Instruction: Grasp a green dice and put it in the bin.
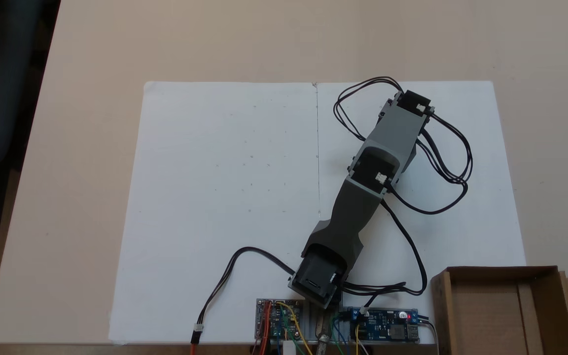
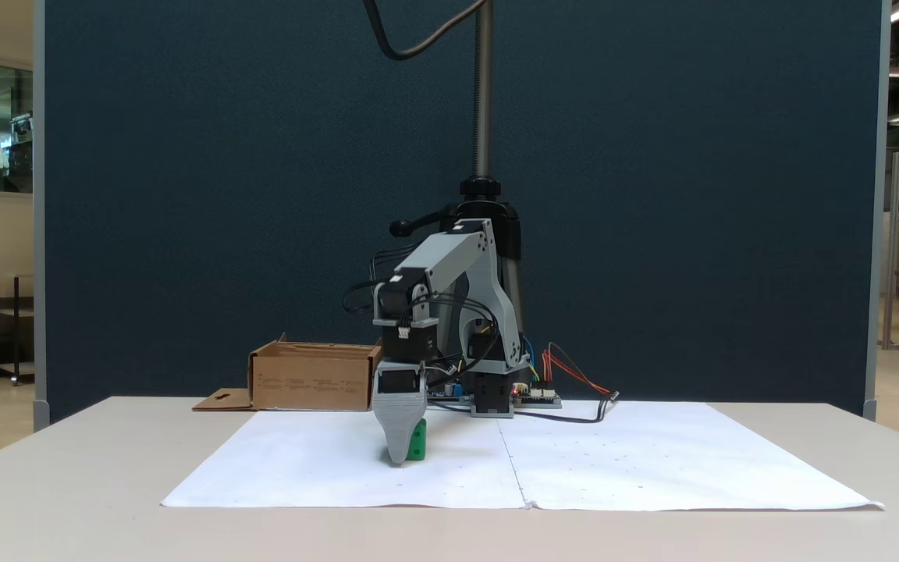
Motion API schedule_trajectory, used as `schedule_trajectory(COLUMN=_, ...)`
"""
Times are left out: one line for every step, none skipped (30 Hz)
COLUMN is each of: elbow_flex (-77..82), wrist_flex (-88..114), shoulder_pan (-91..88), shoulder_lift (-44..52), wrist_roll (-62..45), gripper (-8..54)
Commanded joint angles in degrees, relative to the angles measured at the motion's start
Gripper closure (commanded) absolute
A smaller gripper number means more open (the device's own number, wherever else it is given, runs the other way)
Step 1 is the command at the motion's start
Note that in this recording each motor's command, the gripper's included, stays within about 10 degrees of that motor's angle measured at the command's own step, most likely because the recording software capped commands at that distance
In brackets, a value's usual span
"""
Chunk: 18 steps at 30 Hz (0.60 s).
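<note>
In a fixed view from table level, the green dice [image 2: 418, 442] rests on the white paper, half hidden behind the grey jaw of my gripper [image 2: 400, 459]. The gripper points straight down with its tip at the paper, right against the dice. One jaw covers the other, so the gap between them is hidden. The bin [image 2: 313, 382] is a shallow brown cardboard box behind and to the left of the gripper. From above, the bin [image 1: 501, 270] sits at the lower right, beside the arm's base, with its hang-hole flap on the right.
Two white paper sheets [image 1: 225, 197] cover the middle of the beige table. Circuit boards [image 1: 387, 325] with coloured wires lie by the arm's base. Black cables [image 1: 454, 162] loop right of the arm. A dark blue partition [image 2: 652, 195] and a pole stand behind.
</note>
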Motion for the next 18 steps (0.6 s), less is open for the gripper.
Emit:
schedule_trajectory(elbow_flex=-0.9, wrist_flex=-0.6, shoulder_pan=0.1, shoulder_lift=1.3, wrist_roll=-2.5, gripper=5.0)
schedule_trajectory(elbow_flex=-0.9, wrist_flex=-0.6, shoulder_pan=0.1, shoulder_lift=1.2, wrist_roll=-2.5, gripper=6.7)
schedule_trajectory(elbow_flex=-0.8, wrist_flex=-0.6, shoulder_pan=0.1, shoulder_lift=1.2, wrist_roll=-2.5, gripper=7.6)
schedule_trajectory(elbow_flex=-0.7, wrist_flex=-0.6, shoulder_pan=0.1, shoulder_lift=1.2, wrist_roll=-2.5, gripper=8.9)
schedule_trajectory(elbow_flex=-0.5, wrist_flex=-0.6, shoulder_pan=0.1, shoulder_lift=1.2, wrist_roll=-2.5, gripper=10.7)
schedule_trajectory(elbow_flex=-0.4, wrist_flex=-0.6, shoulder_pan=0.1, shoulder_lift=1.2, wrist_roll=-2.5, gripper=13.0)
schedule_trajectory(elbow_flex=-0.4, wrist_flex=-0.6, shoulder_pan=0.1, shoulder_lift=1.2, wrist_roll=-2.5, gripper=15.4)
schedule_trajectory(elbow_flex=-0.4, wrist_flex=-0.6, shoulder_pan=0.1, shoulder_lift=1.2, wrist_roll=-2.5, gripper=17.5)
schedule_trajectory(elbow_flex=-0.3, wrist_flex=-0.6, shoulder_pan=0.1, shoulder_lift=1.2, wrist_roll=-2.5, gripper=20.1)
schedule_trajectory(elbow_flex=-0.3, wrist_flex=-0.6, shoulder_pan=0.1, shoulder_lift=1.2, wrist_roll=-2.4, gripper=23.4)
schedule_trajectory(elbow_flex=-0.3, wrist_flex=-0.6, shoulder_pan=0.1, shoulder_lift=1.2, wrist_roll=-2.4, gripper=26.5)
schedule_trajectory(elbow_flex=-0.3, wrist_flex=-0.6, shoulder_pan=0.1, shoulder_lift=1.2, wrist_roll=-2.4, gripper=30.1)
schedule_trajectory(elbow_flex=-0.3, wrist_flex=-0.7, shoulder_pan=0.1, shoulder_lift=1.2, wrist_roll=-2.4, gripper=33.4)
schedule_trajectory(elbow_flex=-0.3, wrist_flex=-0.7, shoulder_pan=0.1, shoulder_lift=1.2, wrist_roll=-2.3, gripper=33.7)
schedule_trajectory(elbow_flex=-0.3, wrist_flex=-0.7, shoulder_pan=0.1, shoulder_lift=1.2, wrist_roll=-2.2, gripper=33.7)
schedule_trajectory(elbow_flex=-0.3, wrist_flex=-0.7, shoulder_pan=0.0, shoulder_lift=1.2, wrist_roll=-1.8, gripper=33.7)
schedule_trajectory(elbow_flex=-0.3, wrist_flex=-0.7, shoulder_pan=0.0, shoulder_lift=1.2, wrist_roll=-1.5, gripper=33.7)
schedule_trajectory(elbow_flex=-0.3, wrist_flex=-0.6, shoulder_pan=0.0, shoulder_lift=1.2, wrist_roll=-1.2, gripper=33.7)
